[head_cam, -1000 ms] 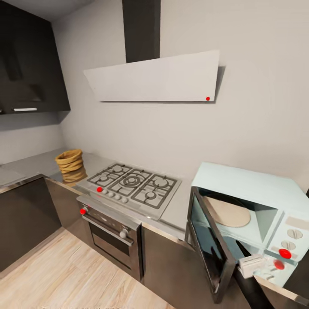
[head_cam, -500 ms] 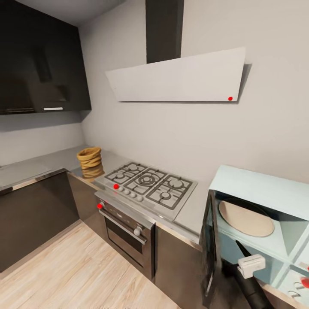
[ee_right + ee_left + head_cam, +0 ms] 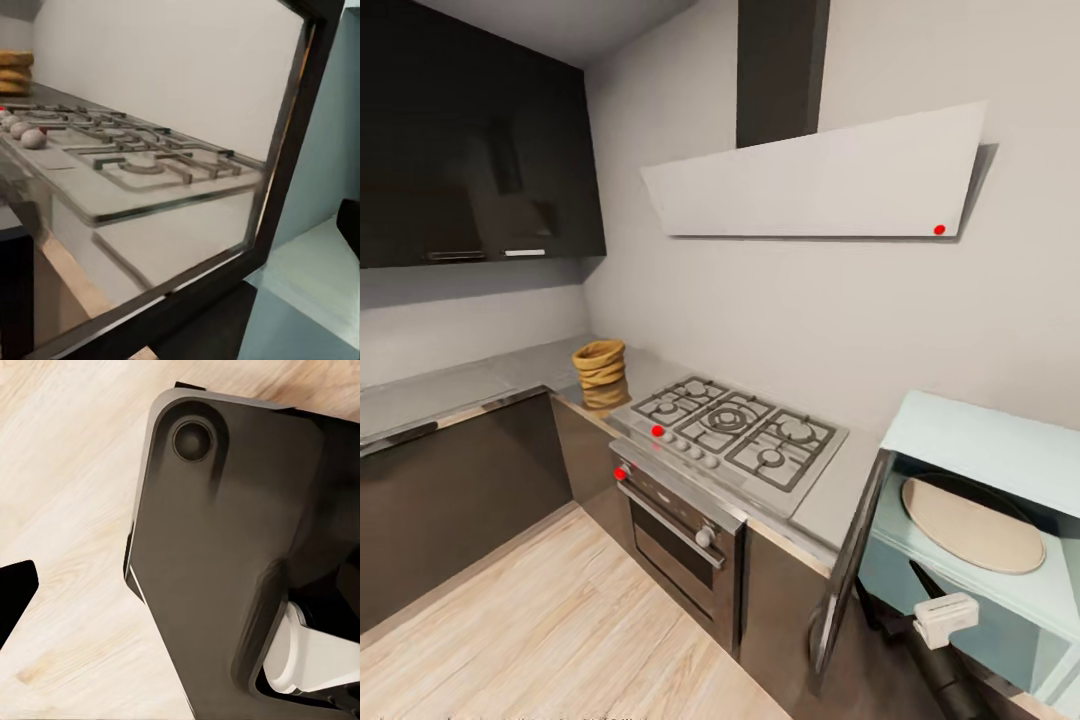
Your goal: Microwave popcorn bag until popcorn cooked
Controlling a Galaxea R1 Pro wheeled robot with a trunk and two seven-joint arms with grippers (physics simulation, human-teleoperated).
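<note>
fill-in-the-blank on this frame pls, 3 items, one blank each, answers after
1. The microwave door stands ____.
2. The popcorn bag sits on the countertop, on the far side of the ____ from the microwave.
3. Inside the microwave lies a round beige ____.

Answers: open; hob; turntable

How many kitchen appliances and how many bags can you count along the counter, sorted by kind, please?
Bags: 1, the popcorn bag on the countertop.
Microwaves: 1, the microwave, door open.
Gas hobs: 1, the hob.
Built-in ovens: 1, the oven under the hob.
Extractor hoods: 1, the hood on the wall.
Total: 5.
</note>
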